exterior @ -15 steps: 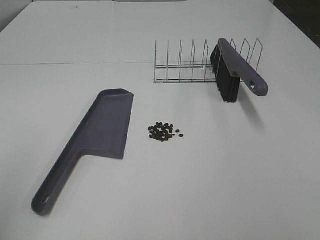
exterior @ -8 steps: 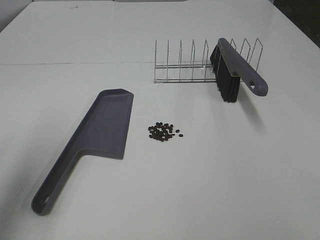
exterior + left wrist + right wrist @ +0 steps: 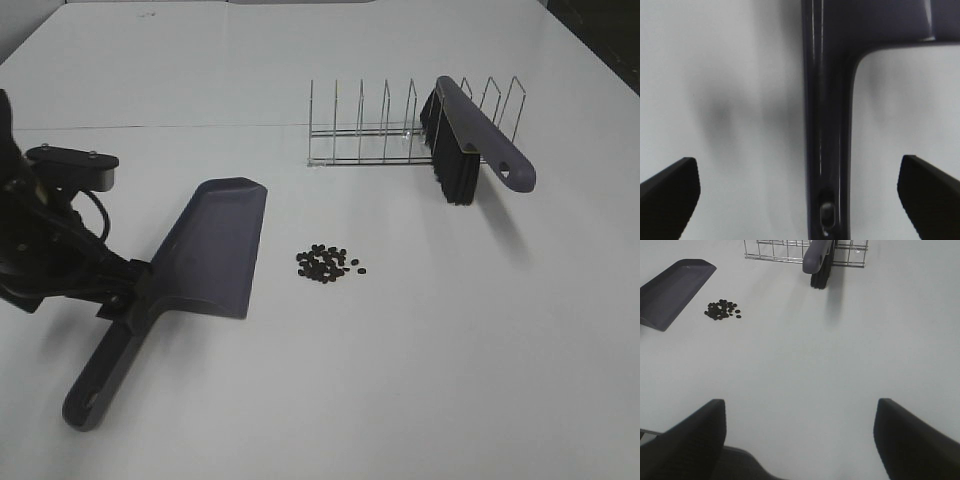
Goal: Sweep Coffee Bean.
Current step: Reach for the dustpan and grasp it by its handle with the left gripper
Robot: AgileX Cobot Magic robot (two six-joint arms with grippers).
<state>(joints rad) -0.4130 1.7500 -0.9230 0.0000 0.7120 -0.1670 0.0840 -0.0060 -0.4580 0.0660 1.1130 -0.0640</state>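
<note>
step: grasp dustpan (image 3: pixel 215 245) handle (image 3: pixel 827 125) | left fingers (image 3: pixel 670 195) apart astride it, unclamped; right fingers (image 3: pixel 685 440) apart, idle | I'd centre, lower, close squarely; don't nudge the coffee bean (image 3: pixel 325 263)

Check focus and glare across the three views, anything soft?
Exterior high: sharp, evenly lit, soft shadow beside the brush. Left wrist: dustpan handle too close, blurred, with a streak of glare along it. Right wrist: coffee beans crisp, near fingertips dark and soft.

High overview; left wrist close above dustpan (image 3: pixel 827 100)
</note>
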